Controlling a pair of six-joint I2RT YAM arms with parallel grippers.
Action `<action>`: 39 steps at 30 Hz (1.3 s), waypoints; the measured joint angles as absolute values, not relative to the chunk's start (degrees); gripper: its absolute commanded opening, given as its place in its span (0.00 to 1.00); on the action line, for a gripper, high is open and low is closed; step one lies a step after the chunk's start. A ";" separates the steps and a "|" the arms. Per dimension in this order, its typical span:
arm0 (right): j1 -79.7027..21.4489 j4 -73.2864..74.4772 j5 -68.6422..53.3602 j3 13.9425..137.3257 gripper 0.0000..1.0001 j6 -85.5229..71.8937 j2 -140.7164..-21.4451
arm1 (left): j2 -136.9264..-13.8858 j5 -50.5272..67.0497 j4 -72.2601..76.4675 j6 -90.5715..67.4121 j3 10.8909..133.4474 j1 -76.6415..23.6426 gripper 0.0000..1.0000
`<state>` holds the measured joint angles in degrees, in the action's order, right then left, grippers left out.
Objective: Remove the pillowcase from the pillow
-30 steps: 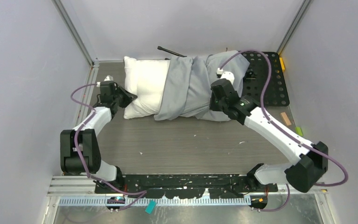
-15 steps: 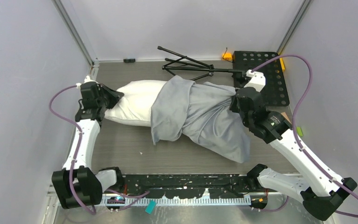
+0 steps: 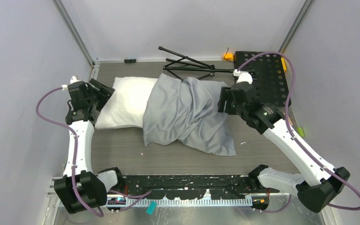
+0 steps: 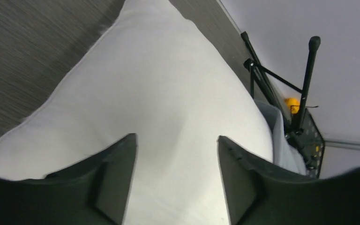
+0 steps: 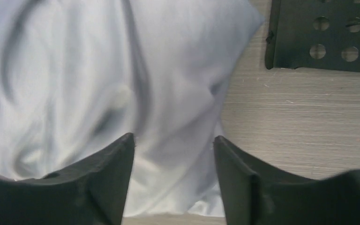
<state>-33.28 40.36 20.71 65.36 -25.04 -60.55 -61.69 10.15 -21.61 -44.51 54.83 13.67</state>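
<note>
L gripper (image 4: 176,140) & R gripper (image 5: 173,140) are spread, nothing held. Pillow (image 3: 124,101) to be pinned nr worktop (image 3: 178,157) left edge; pillowcase (image 3: 187,117) closed end pulled rightward.

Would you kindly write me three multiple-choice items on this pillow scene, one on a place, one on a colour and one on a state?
1. Which end of the plump white stuffed pillow lies bare of the blue-grey thin fabric pillowcase?
A. its left end
B. its right end
C. neither end

2. What colour is the flat perforated plate at the table's far right corner?
A. white
B. black
C. orange

3. How do the fingers of the right gripper stand?
A. pressed shut together
B. clamped on the plate
C. apart, over the pillowcase

Answers:
1. A, since the overhead view shows white pillow on the left and grey fabric over the rest.
2. B, as the plate with round holes is black in both the overhead and right wrist views.
3. C, because the right wrist view shows a wide gap between them with fabric beyond.
</note>
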 measured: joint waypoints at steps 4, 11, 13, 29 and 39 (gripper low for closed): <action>-32.75 42.81 15.68 67.00 0.84 -24.01 -63.59 | -63.09 9.72 -23.99 -43.51 59.27 12.95 0.91; -32.93 45.65 7.31 69.87 0.87 -24.91 -64.77 | -59.13 7.11 -27.40 -41.30 62.04 1.61 0.98; -33.58 45.78 5.69 69.84 0.88 -25.69 -64.90 | -58.78 6.04 -28.53 -40.45 62.02 -1.65 1.00; -46.78 45.82 6.07 68.23 0.84 -28.32 -75.31 | -62.48 -0.27 -31.48 -38.96 57.25 -7.25 1.00; -47.03 39.72 9.37 63.86 0.00 -32.47 -75.77 | -54.85 -14.20 -41.17 -45.60 55.40 -7.49 1.00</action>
<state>-47.03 39.72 9.37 63.86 -32.47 -75.77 -54.85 -14.20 -41.17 -45.60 55.40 -7.49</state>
